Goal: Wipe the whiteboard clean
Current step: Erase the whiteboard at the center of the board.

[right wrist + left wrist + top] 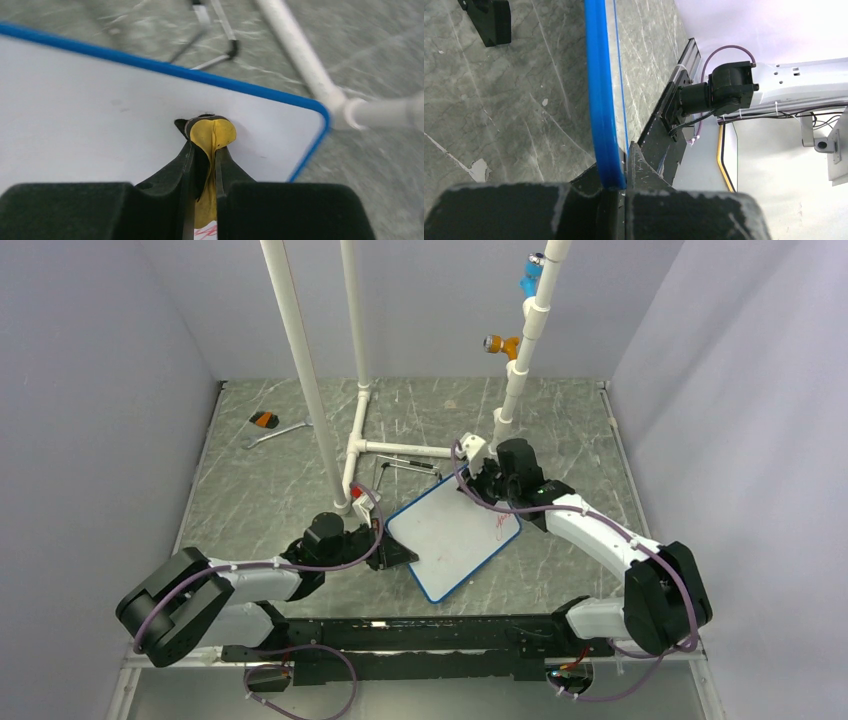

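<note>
The whiteboard [450,535], white with a thin blue frame, is held tilted above the table in the top view, with red handwriting [500,527] near its right edge. My left gripper [400,558] is shut on the board's left edge; the left wrist view shows the blue frame [600,100] pinched between the jaws. My right gripper [472,480] is shut on a yellow cloth [211,137] and presses it on the board's white face [90,115] near the far corner. Red marks [207,231] show just behind the cloth.
A white pipe frame [310,390] stands behind the board, with a base bar [405,450]. A black bent tool [405,466] lies beside the board's far edge. A wrench [272,434] and an orange-black object [263,419] lie at the far left.
</note>
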Robot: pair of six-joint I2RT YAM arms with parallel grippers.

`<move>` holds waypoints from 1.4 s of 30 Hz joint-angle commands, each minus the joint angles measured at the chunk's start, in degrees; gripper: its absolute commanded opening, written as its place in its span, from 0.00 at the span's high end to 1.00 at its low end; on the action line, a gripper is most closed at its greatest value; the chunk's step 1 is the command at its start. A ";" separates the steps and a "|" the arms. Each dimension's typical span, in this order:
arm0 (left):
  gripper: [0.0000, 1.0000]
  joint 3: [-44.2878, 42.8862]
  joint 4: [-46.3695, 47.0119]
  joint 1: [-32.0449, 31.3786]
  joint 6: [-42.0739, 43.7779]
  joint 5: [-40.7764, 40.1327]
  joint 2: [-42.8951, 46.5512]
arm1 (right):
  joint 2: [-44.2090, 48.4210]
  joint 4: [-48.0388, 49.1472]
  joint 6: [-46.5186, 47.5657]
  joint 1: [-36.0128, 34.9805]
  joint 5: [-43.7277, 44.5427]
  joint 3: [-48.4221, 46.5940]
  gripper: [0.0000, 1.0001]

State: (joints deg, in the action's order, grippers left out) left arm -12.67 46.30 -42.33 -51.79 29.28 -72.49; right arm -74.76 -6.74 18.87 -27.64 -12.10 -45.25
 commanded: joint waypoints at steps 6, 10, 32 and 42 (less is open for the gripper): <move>1.00 -1.73 6.55 -1.02 5.04 5.06 1.74 | 1.37 -13.93 14.71 -12.01 -24.47 -0.67 1.00; 1.00 -1.66 6.23 -1.08 5.18 4.94 1.94 | -0.77 -14.07 15.11 -10.80 -15.45 -2.66 1.00; 1.00 -2.25 -1.61 -1.06 7.79 4.34 6.69 | -1.91 -22.93 25.61 -19.19 -16.52 -2.04 1.00; 1.00 -1.46 -2.91 -1.03 8.01 4.03 8.70 | 4.30 -9.38 16.33 -2.66 -0.07 1.45 1.00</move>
State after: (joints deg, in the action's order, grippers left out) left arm -12.64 39.42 -42.26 -45.01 26.85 -66.48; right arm -72.49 -24.51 36.95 -35.46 -22.59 -45.71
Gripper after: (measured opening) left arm 0.072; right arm 0.139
